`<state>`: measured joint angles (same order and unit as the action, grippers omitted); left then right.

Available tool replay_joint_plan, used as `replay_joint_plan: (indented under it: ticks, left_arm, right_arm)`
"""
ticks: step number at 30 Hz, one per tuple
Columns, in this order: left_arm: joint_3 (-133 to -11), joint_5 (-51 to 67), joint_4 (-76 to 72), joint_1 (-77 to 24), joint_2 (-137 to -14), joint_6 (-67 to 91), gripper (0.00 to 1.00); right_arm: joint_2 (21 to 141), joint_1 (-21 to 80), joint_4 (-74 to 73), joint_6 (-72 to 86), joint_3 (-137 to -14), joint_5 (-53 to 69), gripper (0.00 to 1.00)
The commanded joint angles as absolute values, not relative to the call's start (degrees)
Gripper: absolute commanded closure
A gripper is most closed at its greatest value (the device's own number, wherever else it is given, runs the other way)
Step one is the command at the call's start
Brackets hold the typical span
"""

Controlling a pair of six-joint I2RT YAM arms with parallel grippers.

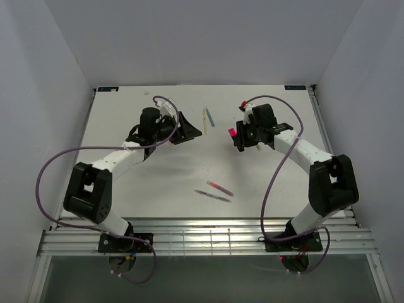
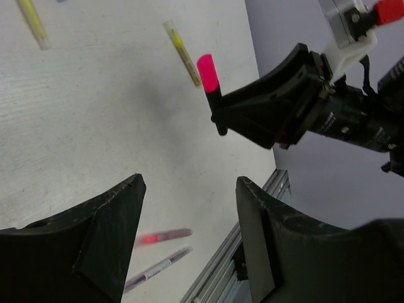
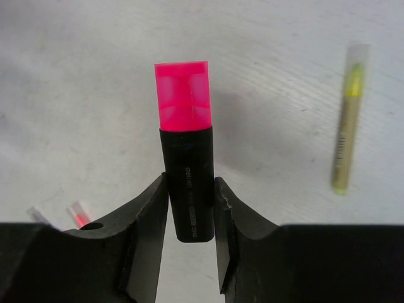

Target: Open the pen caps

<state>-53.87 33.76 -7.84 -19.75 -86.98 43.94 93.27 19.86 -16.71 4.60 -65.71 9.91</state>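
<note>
My right gripper (image 3: pixel 190 183) is shut on the black barrel (image 3: pixel 188 189) of a highlighter and holds it above the table, its pink cap (image 3: pixel 183 95) still on and pointing away from the fingers. In the top view the cap (image 1: pixel 231 132) points left, towards my left gripper (image 1: pixel 190 130). My left gripper (image 2: pixel 189 189) is open and empty, a short way from the pink cap (image 2: pixel 207 72), not touching it. A yellow capped highlighter (image 3: pixel 346 126) lies on the table beyond.
A yellow pen and a blue pen (image 1: pixel 207 117) lie side by side at the back middle. A pink-red pen (image 1: pixel 219 187) and a thin grey pen (image 1: pixel 212 196) lie near the front middle. A slatted metal rail (image 1: pixel 202 238) runs along the near edge.
</note>
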Motion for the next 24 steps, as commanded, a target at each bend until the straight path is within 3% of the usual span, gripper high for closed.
replay_joint_plan:
  ticks: [1,10,24]
  left_arm:
    - [-57.8,34.8,-8.6,-21.3,-90.7,43.9,0.3]
    - [-61.4,32.9,-10.5,-25.4,-97.6,46.3,0.3]
    - [-62.8,32.7,-13.4,-28.7,-101.1,50.0,0.43]
  right_arm:
    - [89.3,23.3,-16.1,7.0,-62.1,13.5,0.92]
    - [84.6,30.1,-13.5,10.3,-59.6,16.3,0.92]
    - [83.9,31.9,-10.0,12.9,-58.9,19.4,0.92]
